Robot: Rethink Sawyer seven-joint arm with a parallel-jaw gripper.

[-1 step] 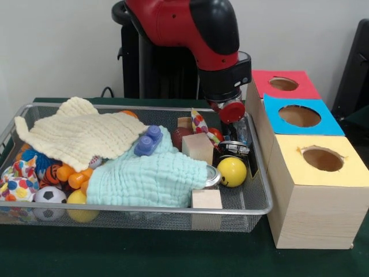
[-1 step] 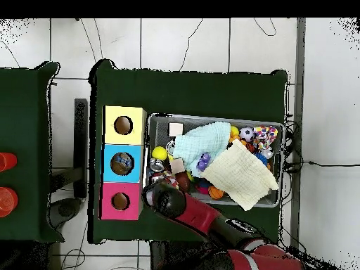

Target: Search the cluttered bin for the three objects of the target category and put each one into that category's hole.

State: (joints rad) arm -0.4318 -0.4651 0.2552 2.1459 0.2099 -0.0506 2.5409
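Sitting on the green worktop (image 1: 173,259): a wire mesh bin (image 1: 253,208), long axis running left to right in the front view, crammed with clutter. Draping over the bin's far left: a cream muslin cloth (image 1: 81,135). Lying across the near middle: a pale green muslin cloth (image 1: 147,176), with a blue toy brick (image 1: 148,140) resting on it, its long axis tilting toward the far right. Piling up at the near left: a small soccer ball (image 1: 50,195), orange balls (image 1: 72,176), a yellow ball (image 1: 81,199) and a spotted fabric toy (image 1: 18,179). Showing on the right side of the bin: a pale wooden block (image 1: 198,147) standing near the centre, a second wooden block (image 1: 206,199) against the near rim, and a yellow smiley ball (image 1: 232,171) just beside a metal tin (image 1: 230,149).

Standing just right of the bin, in a row running near to far: a wooden box with a yellow-topped hole (image 1: 323,158), a blue-topped hole (image 1: 300,115) and a red-topped hole (image 1: 283,84).

Reaching down over the bin's far right corner: the red and black arm (image 1: 196,29), its claw (image 1: 230,115) dipping among the items there; cannot tell whether open or closed, or gripping anything. In the overhead view, the arm (image 2: 204,218) coming in from the bottom toward the bin (image 2: 278,126) end nearest the boxes.
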